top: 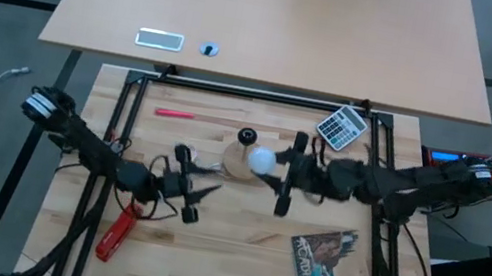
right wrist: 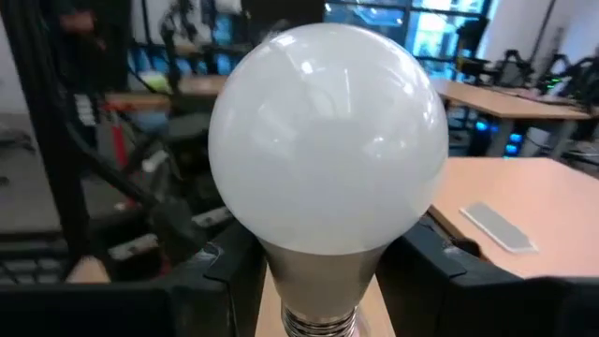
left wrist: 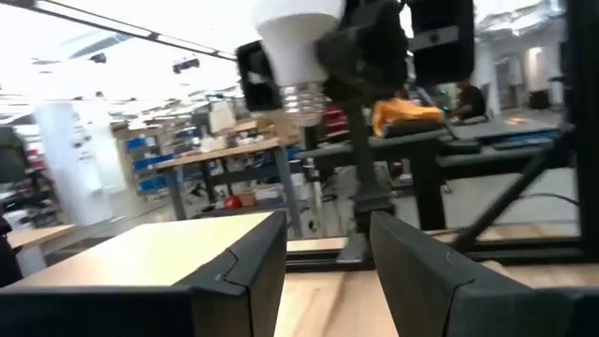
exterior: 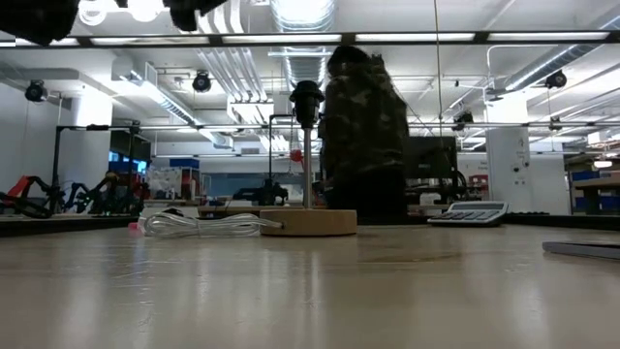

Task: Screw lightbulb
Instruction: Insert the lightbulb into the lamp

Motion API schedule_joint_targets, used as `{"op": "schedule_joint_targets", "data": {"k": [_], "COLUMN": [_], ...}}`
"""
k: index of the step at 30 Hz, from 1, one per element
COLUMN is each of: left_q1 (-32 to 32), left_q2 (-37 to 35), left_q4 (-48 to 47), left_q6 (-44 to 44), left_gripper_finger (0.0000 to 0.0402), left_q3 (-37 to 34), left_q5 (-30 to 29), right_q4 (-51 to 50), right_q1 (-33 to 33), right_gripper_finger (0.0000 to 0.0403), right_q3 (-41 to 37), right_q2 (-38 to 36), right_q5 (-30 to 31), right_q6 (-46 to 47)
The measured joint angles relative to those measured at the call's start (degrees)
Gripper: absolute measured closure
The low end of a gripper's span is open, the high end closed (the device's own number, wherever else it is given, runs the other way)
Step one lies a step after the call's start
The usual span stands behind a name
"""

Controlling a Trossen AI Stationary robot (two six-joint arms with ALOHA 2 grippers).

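The high camera is looking straight down on the whole table, both arms entering from its sides. The low camera is sitting at table-top height, facing level across the table into the room, with the wooden disc at mid-distance. The left wrist camera is looking past its own fingers at the lightbulb nearby. The right wrist camera is sitting very close to that lightbulb, sharing it with the high view.
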Motion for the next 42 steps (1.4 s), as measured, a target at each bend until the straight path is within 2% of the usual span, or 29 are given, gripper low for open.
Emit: {"op": "schedule_joint_targets", "data": {"k": [3, 5, 8, 11, 17, 23, 29, 37, 42], "left_q1": [3.27, 6.26, 11.97, 18.20, 30.25, 35.43, 36.24, 37.48, 37.59], "left_q2": [-3.56, -5.84, -8.33, -9.61, -11.29, -11.29, -12.79, -19.05, -19.99], "left_q4": [-0.31, -0.44, -0.22, -0.47, -6.65, -17.41, -25.46, -26.11, -26.68], "left_q6": [-1.80, -4.04, -7.84, -10.63, -15.40, -14.96, -12.02, -11.68, -10.50], "left_gripper_finger": [0.0263, 0.0269, 0.0278, 0.0287, 0.0302, 0.0313, 0.0315, 0.0304, 0.0301], "left_q3": [-3.70, -6.00, -8.35, -9.28, -7.45, -1.82, 1.65, 0.02, -0.70], "left_q5": [0.71, 4.23, 10.99, 15.05, 26.01, 31.94, 31.71, 31.50, 31.45], "right_q4": [3.08, 3.40, 4.42, 5.63, 7.79, 8.35, 17.07, 20.25, 22.77], "right_q1": [-5.90, -9.99, -15.77, -21.20, -29.96, -33.02, -33.13, -33.17, -33.17], "right_gripper_finger": [0.0242, 0.0242, 0.0242, 0.0242, 0.0242, 0.0242, 0.0242, 0.0242, 0.0242], "right_q3": [-3.70, -5.14, -5.56, -5.09, -1.47, 0.69, -1.91, -4.57, -4.66], "right_q2": [-1.31, -1.28, -0.44, 1.08, 6.26, 11.93, 15.46, 15.82, 18.09], "right_q5": [-9.12, -14.61, -19.49, -25.37, -38.49, -48.46, -49.97, -47.88, -47.41], "right_q6": [1.92, 2.73, 2.75, 3.54, 4.97, 3.71, 4.92, 4.61, 4.97]}}
